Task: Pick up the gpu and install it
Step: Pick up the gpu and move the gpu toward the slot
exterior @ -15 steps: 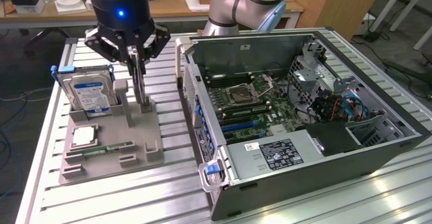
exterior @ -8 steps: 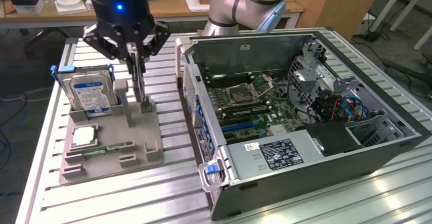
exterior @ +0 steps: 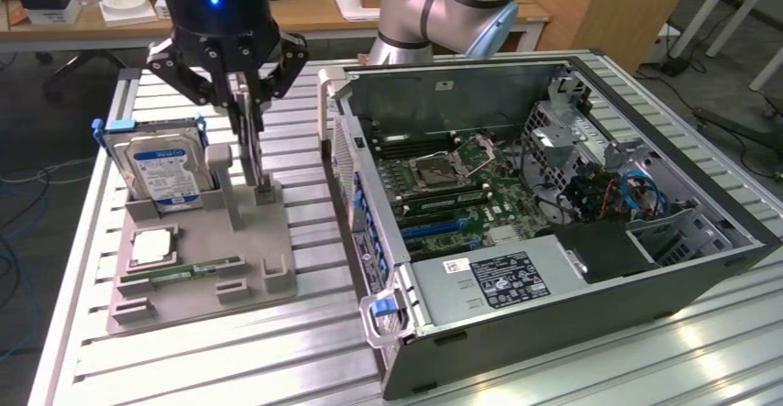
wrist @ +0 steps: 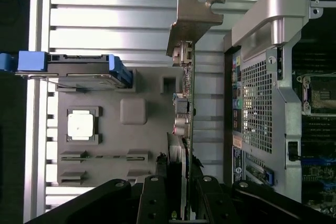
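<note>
The gpu stands upright on edge directly below the jaws, and its lower edge meets the grey holder on the desk. The frames do not show whether that edge is seated in the holder slot or has cleared it.

The gripper is drawn in to a narrow gap. One finger lies on each flat face of the card, so the jaws are closed on the gpu at its upper edge.

In the wrist view the gpu appears edge-on as a thin line. Its long axis runs from the gripper straight out to the silvery bracket at the far end.

The card's plane lies roughly parallel to the perforated rear panel of the computer case.

- **Case side:** the open case lies just beside the jaws, facing one flat side of the card, with its motherboard exposed from above.
- **Opposite side:** the hard drive stands in the same holder. The processor and the RAM stick lie further along the holder.
</note>
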